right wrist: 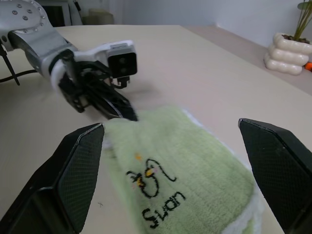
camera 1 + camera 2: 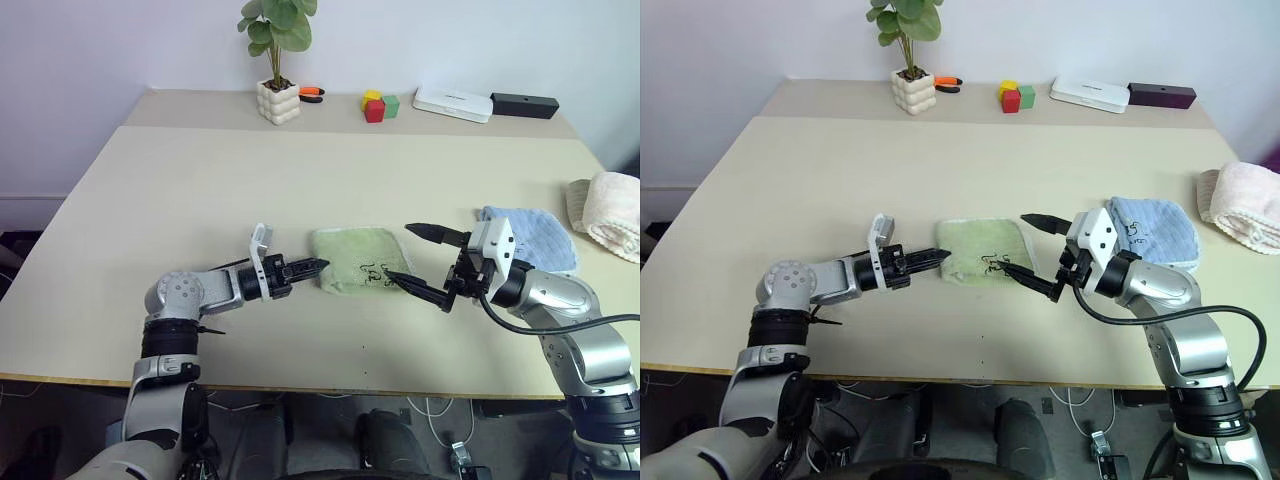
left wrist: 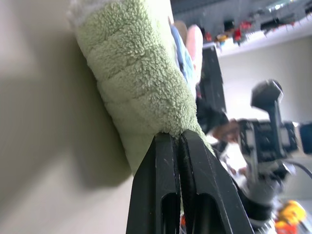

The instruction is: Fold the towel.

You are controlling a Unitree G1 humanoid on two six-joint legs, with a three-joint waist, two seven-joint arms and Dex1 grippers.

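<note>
The towel [image 2: 352, 258] lies on the tabletop [image 2: 200, 200], well in from its front edge, between the two hands — the left hand [image 2: 318, 266] touching its left edge, the right hand [image 2: 408, 254] over its right edge. Just right of it lies a second towel [image 2: 535, 235], and a rolled towel [image 2: 610, 213] further right. Along the far edge stand a potted plant [image 2: 277, 60], blocks [image 2: 379, 105] and two boxes [image 2: 453, 103].

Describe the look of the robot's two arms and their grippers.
Both arms are silver-grey metal with black joint bands. The left gripper and the right gripper each have two black pointed fingers and a white camera block at the wrist. A black cable loops along the right arm.
</note>
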